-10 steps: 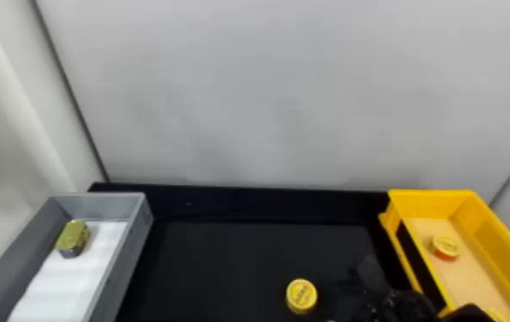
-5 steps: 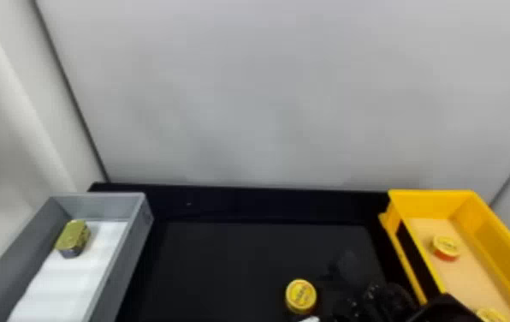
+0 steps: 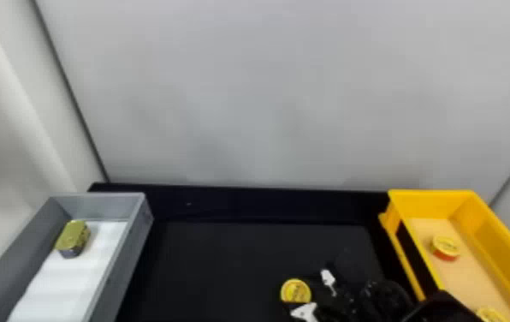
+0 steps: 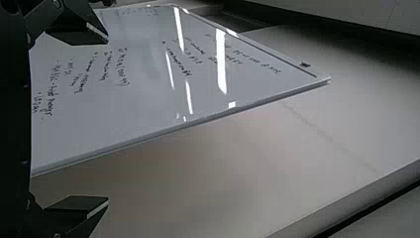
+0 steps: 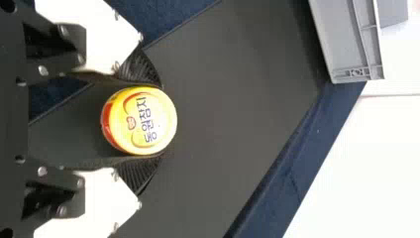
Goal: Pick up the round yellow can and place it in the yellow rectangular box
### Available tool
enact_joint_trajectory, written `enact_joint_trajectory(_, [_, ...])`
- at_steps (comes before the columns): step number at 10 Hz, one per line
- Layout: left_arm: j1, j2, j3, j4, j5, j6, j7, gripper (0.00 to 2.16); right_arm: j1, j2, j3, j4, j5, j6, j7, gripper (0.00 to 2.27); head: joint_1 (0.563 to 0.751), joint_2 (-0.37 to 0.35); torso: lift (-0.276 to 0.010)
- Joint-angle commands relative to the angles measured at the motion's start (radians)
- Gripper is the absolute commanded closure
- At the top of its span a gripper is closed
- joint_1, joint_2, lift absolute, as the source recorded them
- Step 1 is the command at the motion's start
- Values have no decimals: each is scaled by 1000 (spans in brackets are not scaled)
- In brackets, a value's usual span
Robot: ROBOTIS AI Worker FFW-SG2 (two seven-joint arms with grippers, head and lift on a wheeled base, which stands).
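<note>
Right end effector (image 5: 159,120) grips the can (image 3: 295,291), lower centre; box (image 3: 498,233) placement, lower right, remains. Left end effector (image 4: 107,120): wide.

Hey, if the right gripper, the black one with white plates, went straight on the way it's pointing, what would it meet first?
Most likely the round yellow can with the red side, right at the mouth of the right gripper. Beyond it, perhaps the flat black tabletop; depth is unclear.
</note>
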Motion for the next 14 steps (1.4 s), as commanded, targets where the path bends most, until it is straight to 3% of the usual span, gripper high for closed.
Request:
enact_joint_trajectory(1, [0, -3, 0, 0, 0, 0, 0, 130, 6, 2, -6, -2, 0, -7, -7, 696, 629, 12, -55])
enact_joint_trajectory(5, [2, -3, -1, 0, 0, 3, 0, 130, 19, 5, -33, -43, 11, 2, -8, 713, 629, 12, -55])
enact_joint_trajectory(10, [-1, -3, -1, 3, 0, 14, 0, 130, 2, 10, -81, -282, 26, 93, -47, 713, 629, 12, -55])
enact_joint_trajectory(14, [-3, -3, 17, -8, -11, 29, 0, 130, -75, 5, -136, -462, 46, 125, -97, 713, 629, 12, -55])
